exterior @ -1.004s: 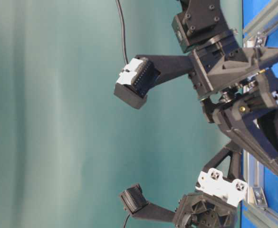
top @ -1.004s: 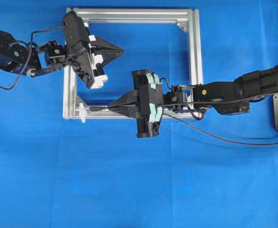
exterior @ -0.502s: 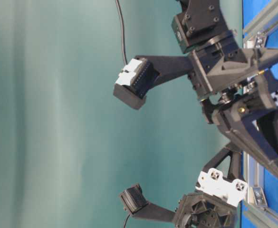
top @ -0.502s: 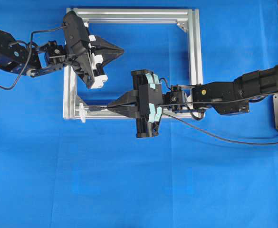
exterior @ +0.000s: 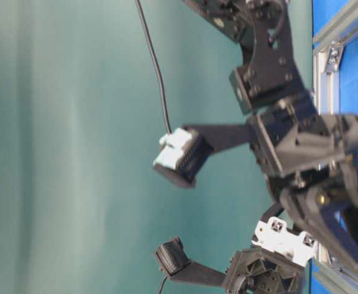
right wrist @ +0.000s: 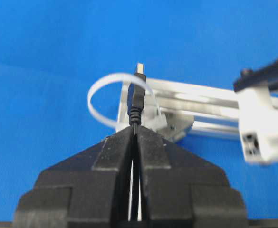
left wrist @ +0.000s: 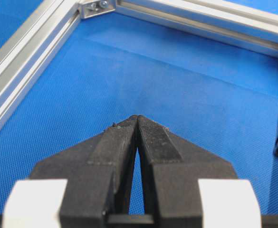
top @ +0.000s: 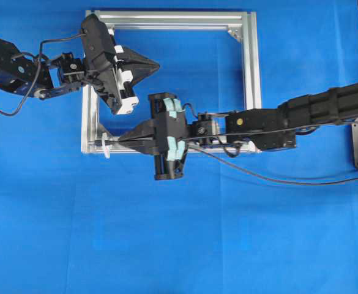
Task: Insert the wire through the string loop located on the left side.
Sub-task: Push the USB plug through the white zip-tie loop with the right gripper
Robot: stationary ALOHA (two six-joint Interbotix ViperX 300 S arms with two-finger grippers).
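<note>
My right gripper (right wrist: 135, 130) is pinched tight on the wire (right wrist: 136, 102), whose plug points straight left through the loop (right wrist: 103, 102), while my empty left gripper (left wrist: 137, 118) sits closed farther away.

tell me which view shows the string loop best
The right wrist view: the string loop fills mid-frame, white against blue, with the wire plug at it. Overhead shows only a tiny white speck at the frame's corner. The table-level and left wrist views don't show it.
</note>
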